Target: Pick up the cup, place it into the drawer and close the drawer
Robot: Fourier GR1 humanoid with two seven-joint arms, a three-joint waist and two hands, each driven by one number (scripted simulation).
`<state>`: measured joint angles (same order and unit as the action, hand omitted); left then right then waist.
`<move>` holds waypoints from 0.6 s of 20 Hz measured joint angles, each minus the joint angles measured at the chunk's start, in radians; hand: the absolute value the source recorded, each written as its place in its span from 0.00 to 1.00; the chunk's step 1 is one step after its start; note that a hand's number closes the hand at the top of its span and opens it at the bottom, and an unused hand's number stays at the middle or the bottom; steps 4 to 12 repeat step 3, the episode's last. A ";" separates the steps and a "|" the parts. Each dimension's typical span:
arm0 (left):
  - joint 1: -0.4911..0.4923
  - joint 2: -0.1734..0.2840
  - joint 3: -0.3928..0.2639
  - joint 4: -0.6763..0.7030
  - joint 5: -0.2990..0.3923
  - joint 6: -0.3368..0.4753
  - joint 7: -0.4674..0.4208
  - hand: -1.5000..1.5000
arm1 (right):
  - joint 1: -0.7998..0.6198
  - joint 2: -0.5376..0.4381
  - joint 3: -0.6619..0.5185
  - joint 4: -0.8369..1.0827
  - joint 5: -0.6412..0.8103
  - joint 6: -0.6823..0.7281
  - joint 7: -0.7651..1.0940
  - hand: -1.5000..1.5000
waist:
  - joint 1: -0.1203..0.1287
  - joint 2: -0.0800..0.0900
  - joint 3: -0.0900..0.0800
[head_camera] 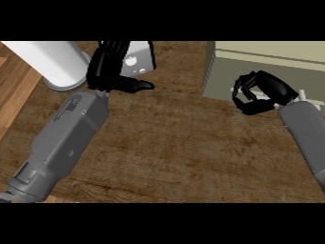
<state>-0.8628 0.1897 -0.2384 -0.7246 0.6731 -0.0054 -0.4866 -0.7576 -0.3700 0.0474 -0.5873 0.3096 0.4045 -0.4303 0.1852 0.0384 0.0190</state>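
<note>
The right hand (262, 93) hovers at the drawer (277, 71), its fingers (244, 88) curled round nothing but empty space. The drawer lies directly beneath and beyond those fingers, so this hand is nearer. The left hand (112, 66) rests on the bench (172, 143), fingers released.

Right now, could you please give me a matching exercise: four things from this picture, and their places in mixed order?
Things:
1 white cylinder
2 left hand
3 right hand
4 beige cabinet

Places:
A upper right corner
B upper left
C in front of the cabinet
D top centre, beside a grey object

Pairs: 1-B, 2-D, 3-C, 4-A
</note>
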 measured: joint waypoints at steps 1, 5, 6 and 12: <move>0.003 0.001 0.000 -0.003 0.001 -0.002 0.000 0.00 | 0.002 -0.004 -0.002 -0.003 -0.006 0.014 0.000 1.00 | 0.002 0.001 0.001; 0.006 0.005 0.001 -0.009 0.003 -0.009 0.003 0.00 | 0.007 -0.011 -0.004 -0.009 -0.017 0.036 0.002 1.00 | 0.007 0.001 0.003; 0.006 0.005 0.001 -0.009 0.003 -0.009 0.003 0.00 | 0.007 -0.011 -0.004 -0.009 -0.017 0.036 0.002 1.00 | 0.007 0.001 0.003; 0.006 0.005 0.001 -0.009 0.003 -0.009 0.003 0.00 | 0.007 -0.011 -0.004 -0.009 -0.017 0.036 0.002 1.00 | 0.007 0.001 0.003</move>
